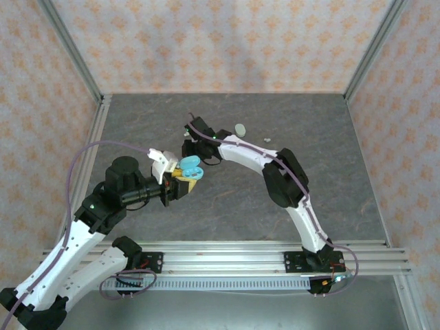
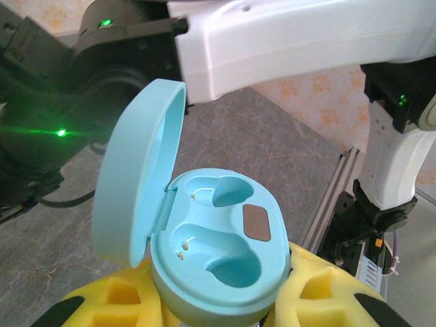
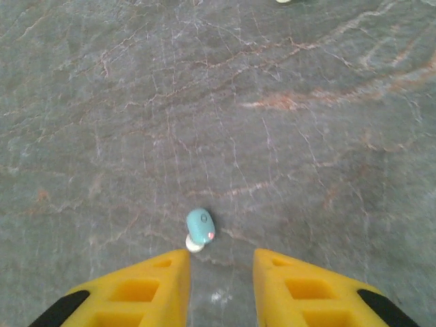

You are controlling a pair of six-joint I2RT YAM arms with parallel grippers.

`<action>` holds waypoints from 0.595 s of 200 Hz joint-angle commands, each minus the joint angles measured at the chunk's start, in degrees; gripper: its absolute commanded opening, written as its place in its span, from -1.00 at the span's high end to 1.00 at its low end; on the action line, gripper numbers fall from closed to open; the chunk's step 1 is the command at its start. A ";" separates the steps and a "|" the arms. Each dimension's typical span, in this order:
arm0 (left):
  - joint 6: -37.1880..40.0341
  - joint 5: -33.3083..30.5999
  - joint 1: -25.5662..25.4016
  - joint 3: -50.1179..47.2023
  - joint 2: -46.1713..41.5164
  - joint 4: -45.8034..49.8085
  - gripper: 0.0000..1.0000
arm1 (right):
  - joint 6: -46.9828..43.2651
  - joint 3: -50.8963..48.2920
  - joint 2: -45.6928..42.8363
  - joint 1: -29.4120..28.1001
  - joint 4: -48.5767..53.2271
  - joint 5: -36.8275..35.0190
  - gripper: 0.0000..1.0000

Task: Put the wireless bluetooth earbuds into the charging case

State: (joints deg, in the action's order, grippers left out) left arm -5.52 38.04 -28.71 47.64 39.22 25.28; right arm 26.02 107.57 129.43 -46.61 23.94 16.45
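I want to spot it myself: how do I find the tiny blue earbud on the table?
Start at the grey marbled table and find the right gripper with yellow fingers. The earbud lies just ahead of them: a tiny pale blue bean with a white tip and a red dot, unlike the bigger whitish-green case.

A grey, veined bench [image 1: 330, 179] is carrying the loose things. A pale blue earbud [image 3: 199, 227] is lying directly on it, just ahead of the parted right jaws, close to their tips but not between them. Off to one side of those jaws, a whitish-green oval case [image 1: 240, 129] is resting on the bench, with a tiny whitish bit [image 1: 266, 139] lying near it, farther from the jaws.
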 commanded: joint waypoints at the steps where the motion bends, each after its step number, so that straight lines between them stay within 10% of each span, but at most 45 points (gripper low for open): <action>1: -0.27 -1.13 0.57 1.33 -1.37 0.21 0.80 | -2.43 4.17 2.97 -0.83 -1.62 -2.45 0.39; 119: -0.77 -1.73 0.62 0.88 -2.09 0.28 0.80 | -6.06 18.96 15.15 -2.50 4.76 -3.18 0.38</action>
State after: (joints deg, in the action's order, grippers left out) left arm -5.93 36.97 -28.71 47.64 37.95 25.39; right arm 21.54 124.49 143.35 -48.31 25.76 14.94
